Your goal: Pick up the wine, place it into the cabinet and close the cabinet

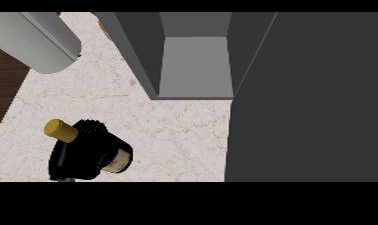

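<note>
The wine bottle (62, 130) is at the lower left over the marbled counter, showing a yellow cap and a beige label near its base. My left hand (83, 150) is shut round its dark body and hides most of it. The grey cabinet (195, 64) stands open at the top centre, up and to the right of the bottle, and nothing shows inside it. Its dark door (303, 99) is swung out and fills the right side. A grey cylindrical object stands in the upper left corner.
The counter (177, 134) ends at the left in a dark wooden strip (9, 81). A small orange object (103, 23) peeks out behind the cabinet's left wall. Bare counter lies between the bottle and the cabinet's opening.
</note>
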You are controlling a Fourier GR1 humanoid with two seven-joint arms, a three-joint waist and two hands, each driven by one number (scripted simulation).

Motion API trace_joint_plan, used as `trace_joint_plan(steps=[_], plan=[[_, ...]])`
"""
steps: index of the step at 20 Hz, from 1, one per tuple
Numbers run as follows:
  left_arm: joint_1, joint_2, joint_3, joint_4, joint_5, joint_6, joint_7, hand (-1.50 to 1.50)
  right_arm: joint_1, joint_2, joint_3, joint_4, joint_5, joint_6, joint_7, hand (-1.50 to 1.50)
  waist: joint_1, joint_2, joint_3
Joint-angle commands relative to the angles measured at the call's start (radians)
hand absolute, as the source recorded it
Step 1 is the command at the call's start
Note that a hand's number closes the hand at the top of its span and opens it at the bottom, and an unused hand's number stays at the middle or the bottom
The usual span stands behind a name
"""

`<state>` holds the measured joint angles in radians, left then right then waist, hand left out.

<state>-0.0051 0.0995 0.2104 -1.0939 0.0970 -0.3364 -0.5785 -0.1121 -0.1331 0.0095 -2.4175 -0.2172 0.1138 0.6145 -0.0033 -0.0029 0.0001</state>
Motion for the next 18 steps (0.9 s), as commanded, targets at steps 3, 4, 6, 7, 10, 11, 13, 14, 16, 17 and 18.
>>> trace_joint_plan(steps=[3, 4, 6, 7, 10, 11, 13, 14, 16, 17, 18], plan=[[0.010, -0.020, 0.011, -0.101, -0.011, 0.092, -0.028, 1.50, 0.127, 0.019, -0.022, -0.092, -0.079, 0.051, -0.054, -1.50, 0.000, 0.000, 0.001], [-0.011, 0.015, 0.040, -0.063, -0.013, 0.086, -0.074, 1.50, 0.139, 0.006, -0.012, -0.167, -0.080, 0.044, -0.005, -1.50, -0.006, -0.001, 0.000], [0.109, -0.032, -0.010, -0.210, -0.041, 0.114, -0.074, 1.50, 0.073, -0.007, -0.020, -0.134, -0.085, 0.030, 0.030, -1.50, 0.006, -0.002, 0.001], [0.050, -0.007, 0.017, -0.178, -0.046, 0.137, -0.091, 1.50, 0.037, 0.020, 0.013, -0.122, -0.042, -0.012, 0.045, -1.50, 0.004, -0.001, 0.000], [0.101, -0.036, 0.008, -0.302, -0.008, 0.132, -0.055, 1.50, 0.040, -0.015, -0.032, -0.195, -0.097, -0.018, 0.110, -1.50, 0.003, -0.003, 0.000], [0.073, -0.064, -0.029, -0.311, 0.015, 0.100, -0.009, 1.50, 0.120, 0.020, -0.004, -0.148, -0.063, 0.023, 0.001, -1.50, 0.000, -0.001, 0.000], [0.053, -0.071, -0.043, -0.371, 0.038, 0.106, 0.073, 1.50, 0.047, -0.004, -0.017, -0.168, -0.074, -0.007, 0.081, -1.50, 0.000, -0.001, 0.000], [0.150, -0.085, -0.079, -0.518, 0.062, 0.081, 0.148, 1.50, 0.005, 0.026, 0.010, -0.071, -0.036, -0.024, 0.046, -1.50, 0.013, -0.002, 0.001], [0.151, -0.084, -0.089, -0.578, 0.084, 0.091, 0.205, 1.50, 0.072, -0.003, -0.035, -0.167, -0.096, 0.001, 0.068, -1.50, 0.004, -0.004, 0.001], [0.162, -0.098, -0.159, -0.566, 0.086, 0.133, 0.195, 1.50, 0.108, -0.019, -0.069, -0.140, -0.121, 0.047, 0.016, -1.50, 0.000, -0.002, 0.001], [0.141, -0.096, -0.129, -0.605, 0.085, 0.108, 0.242, 1.50, 0.065, 0.031, 0.044, -0.173, -0.020, -0.023, 0.075, -1.50, 0.003, -0.002, 0.000]])
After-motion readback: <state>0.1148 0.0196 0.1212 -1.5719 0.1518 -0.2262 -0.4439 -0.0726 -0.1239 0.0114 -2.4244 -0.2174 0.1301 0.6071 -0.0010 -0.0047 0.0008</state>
